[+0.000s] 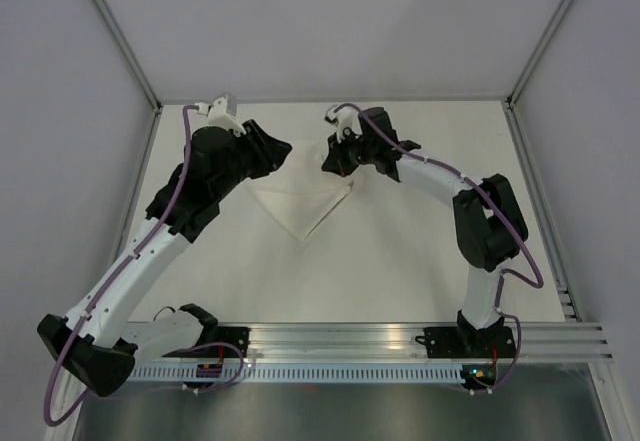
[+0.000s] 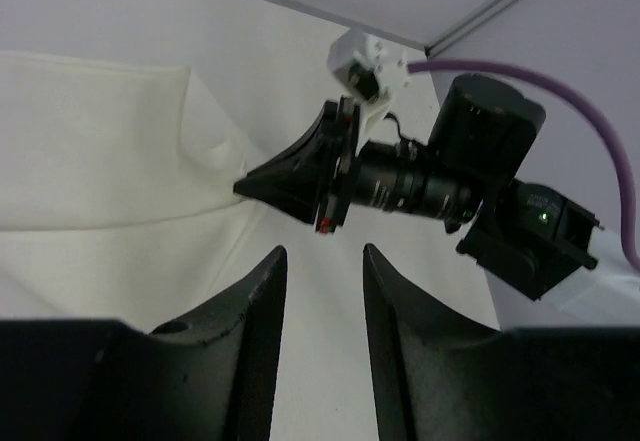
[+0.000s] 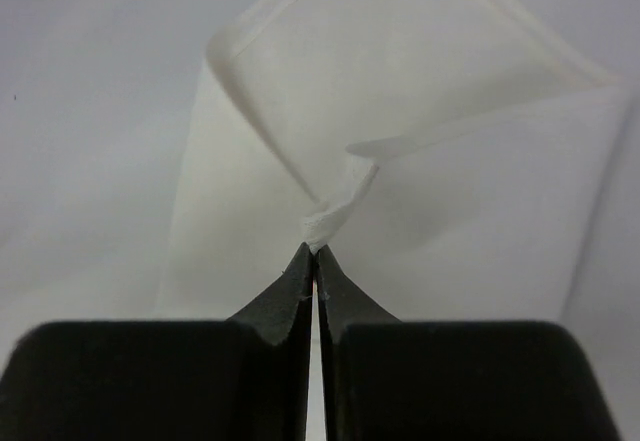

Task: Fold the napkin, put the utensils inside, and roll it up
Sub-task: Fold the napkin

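A: Found the napkin (image 1: 300, 201) toward 12 o'clock on the worktop (image 1: 400, 271), lying as a rough triangle with its tip aimed at 6 o'clock. Saw no utensils in any view.

B: Noted the right end effector (image 3: 315, 253) clamped fully closed on a small pinch of cloth at the napkin's 1 o'clock corner. Saw that corner lifted and creased.

A: And the left end effector (image 2: 320, 261)?

B: Caught with fingers parted and nothing between them, poised by the 11 o'clock corner, near the right one.

A: Judged the step as folding, not yet finished.

B: Agreed. Probably called for carrying the pinched corner low and slowly across onto the matching edge, draping the cloth rather than dragging it. Would likely have helped to pin the far side with the left first, to avoid sliding the whole napkin. Risked a crooked edge or a slipped grip otherwise, given so thin a pinch.
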You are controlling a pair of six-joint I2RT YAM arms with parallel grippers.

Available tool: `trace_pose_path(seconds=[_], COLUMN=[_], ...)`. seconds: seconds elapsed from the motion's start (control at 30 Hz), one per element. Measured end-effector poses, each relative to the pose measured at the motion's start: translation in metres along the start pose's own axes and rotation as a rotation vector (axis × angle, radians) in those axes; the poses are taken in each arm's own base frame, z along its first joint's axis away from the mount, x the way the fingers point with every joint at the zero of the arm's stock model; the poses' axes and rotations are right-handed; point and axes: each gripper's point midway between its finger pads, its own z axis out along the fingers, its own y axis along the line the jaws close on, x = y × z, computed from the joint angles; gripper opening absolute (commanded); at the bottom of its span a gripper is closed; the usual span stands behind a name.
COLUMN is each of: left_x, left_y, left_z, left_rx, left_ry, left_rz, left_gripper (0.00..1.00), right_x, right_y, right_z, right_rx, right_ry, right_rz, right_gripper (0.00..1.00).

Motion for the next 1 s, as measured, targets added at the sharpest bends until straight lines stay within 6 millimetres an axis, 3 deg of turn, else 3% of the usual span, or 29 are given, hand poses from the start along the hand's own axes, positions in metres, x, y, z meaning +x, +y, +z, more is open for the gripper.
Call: trace_pose_path(seconds=[0.13,0.27,0.57,0.93,1.0], left_x=[0.01,0.012,0.031,0.066,0.072], left_y=[0.012,0.016,0.032,0.057,0.062], left_z=[-0.023,-0.039,-0.043,-0.039,-0.039], left_rx=[-0.037,-0.044,-0.081,-0.141,-0.152], left_ry=[0.012,0.006,0.035,0.102,0.113], left_rz=[-0.051,-0.075,-0.099,-0.117,-0.123], left_gripper=[0.42,0.42,0.42,0.44,0.45], right_x=[0.057,0.09,0.117,0.144,0.148], right_y=[0.069,0.101,0.119,0.124,0.127], right_z=[0.024,0.03,0.033,0.042,0.043], right_rx=[-0.104,-0.145,-0.162,-0.189,-0.198], right_ry=[0.151,0.243,0.308,0.368,0.375], right_rz=[-0.131,-0.235,-0.365,-0.382,-0.381], right_gripper=[0.04,0.03,0.02,0.06,0.11])
